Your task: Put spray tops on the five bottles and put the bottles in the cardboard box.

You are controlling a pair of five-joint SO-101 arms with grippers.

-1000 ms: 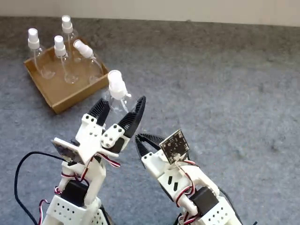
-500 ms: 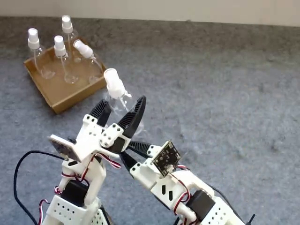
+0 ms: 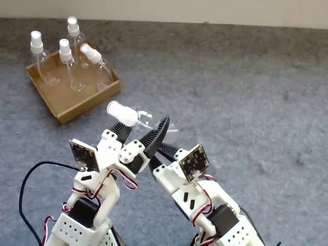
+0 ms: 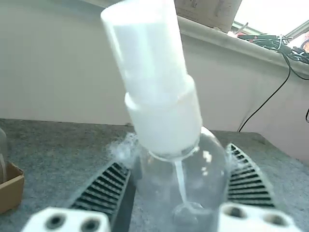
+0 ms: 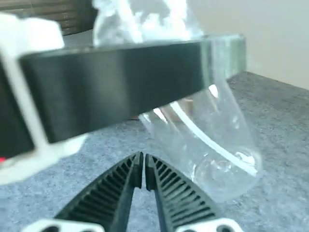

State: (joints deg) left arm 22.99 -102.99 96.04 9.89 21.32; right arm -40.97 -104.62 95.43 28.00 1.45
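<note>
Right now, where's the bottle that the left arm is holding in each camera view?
High view: bottle left of centre, tilted, cap end nearer the cardboard box.
Left wrist view: bottle close up, clamped in the left tool.
Right wrist view: its clear body just past the shut right tool.
Shared landmark: the left tool's black fingers.
</note>
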